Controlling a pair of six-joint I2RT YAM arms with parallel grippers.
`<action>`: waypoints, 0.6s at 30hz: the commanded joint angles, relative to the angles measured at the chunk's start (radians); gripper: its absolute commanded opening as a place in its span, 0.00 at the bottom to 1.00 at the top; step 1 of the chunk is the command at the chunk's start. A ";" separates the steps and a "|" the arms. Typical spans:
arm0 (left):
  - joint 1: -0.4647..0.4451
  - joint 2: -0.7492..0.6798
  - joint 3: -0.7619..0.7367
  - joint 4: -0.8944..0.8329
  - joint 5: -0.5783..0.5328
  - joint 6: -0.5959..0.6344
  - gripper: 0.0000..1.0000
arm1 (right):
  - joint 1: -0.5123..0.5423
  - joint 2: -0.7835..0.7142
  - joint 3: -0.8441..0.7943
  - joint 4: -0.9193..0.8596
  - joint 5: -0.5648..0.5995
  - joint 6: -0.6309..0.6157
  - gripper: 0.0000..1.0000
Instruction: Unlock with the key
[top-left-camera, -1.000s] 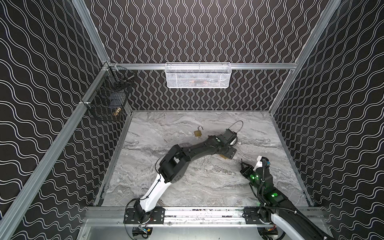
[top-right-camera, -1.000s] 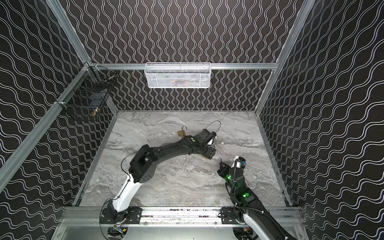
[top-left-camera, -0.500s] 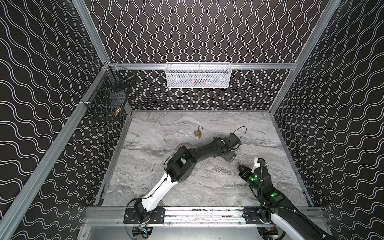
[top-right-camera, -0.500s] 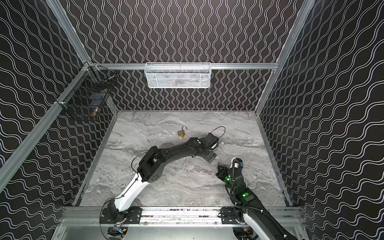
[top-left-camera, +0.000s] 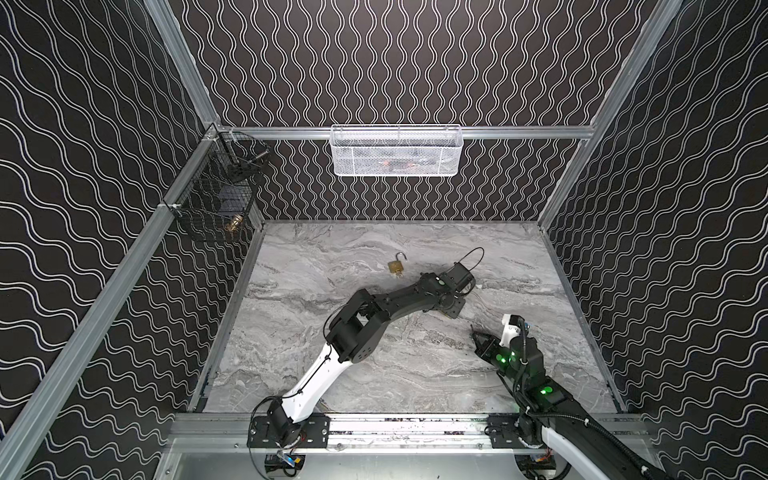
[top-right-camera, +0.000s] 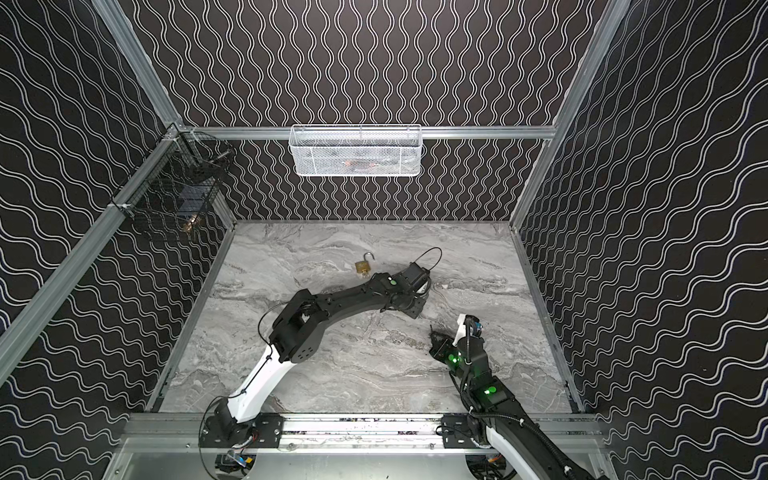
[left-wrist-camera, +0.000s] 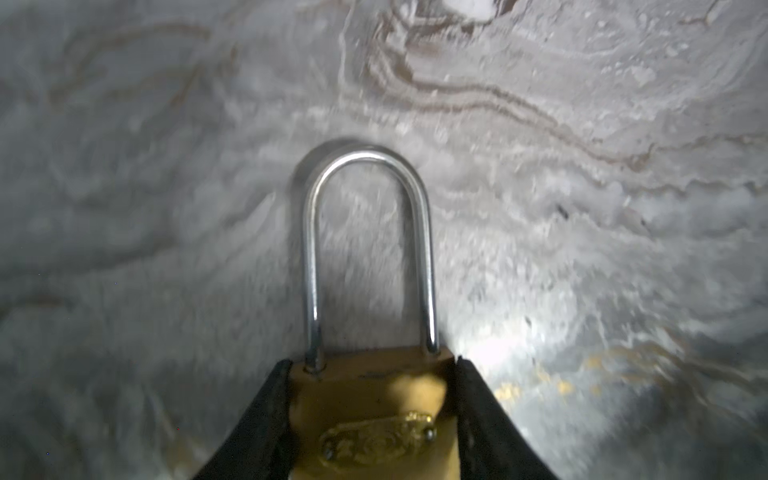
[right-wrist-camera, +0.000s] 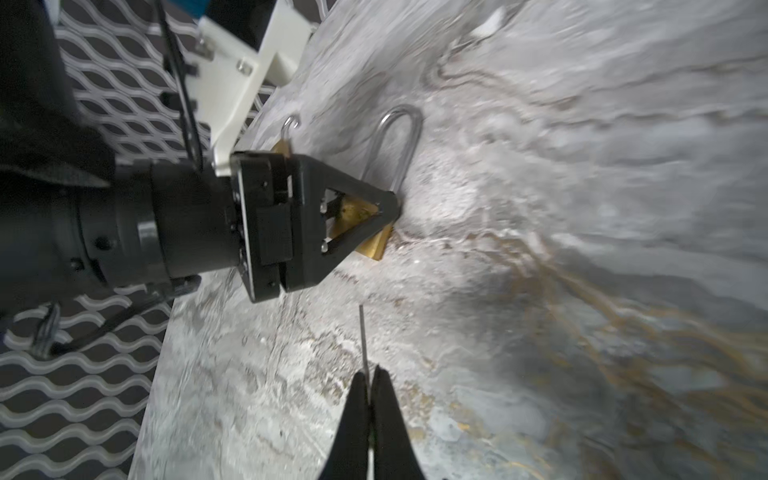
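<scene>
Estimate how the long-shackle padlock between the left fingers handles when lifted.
The padlock looks solid brass, so probably heavy for its size. Flat sides between the fingers shouldn't roll, but smooth metal might slip. The long shackle could lever it into tilting.

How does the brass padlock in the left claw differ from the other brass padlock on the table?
The held brass padlock has its shackle closed, the free brass padlock open. The held one sits in the left claw; the free one lies untouched. Both are brass.

Both top views are sharp and evenly lit; the wrist views smear, with glare on the tabletop (left-wrist-camera: 494, 353).
</scene>
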 joint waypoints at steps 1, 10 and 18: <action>0.009 -0.127 -0.142 0.083 0.021 -0.129 0.44 | 0.000 0.060 0.026 0.104 -0.122 -0.113 0.00; 0.093 -0.534 -0.787 0.703 -0.005 -0.557 0.40 | 0.014 0.236 -0.049 0.467 -0.247 -0.065 0.00; 0.091 -0.423 -0.597 0.508 0.224 -0.200 0.65 | 0.025 0.149 -0.020 0.165 0.013 0.055 0.00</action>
